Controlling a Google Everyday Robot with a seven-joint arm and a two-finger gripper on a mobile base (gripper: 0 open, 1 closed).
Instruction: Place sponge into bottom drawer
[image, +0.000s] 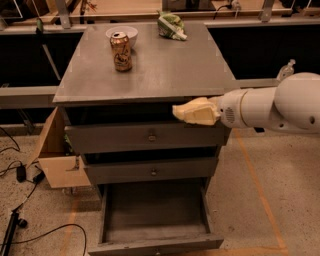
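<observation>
Sponge, pale yellow, in gripper before cabinet

The scene was dim and warm-toned, lit from above. The tabletop carried a soft, pale sheen across its middle and toward its far edge, while a deep shadow lay under its front edge. The hand, just below the front right corner and clasped around the sponge, was among the brightest patches (along with the white arm behind it). The bottom drawer sat in murk, darkest toward its back.
</observation>
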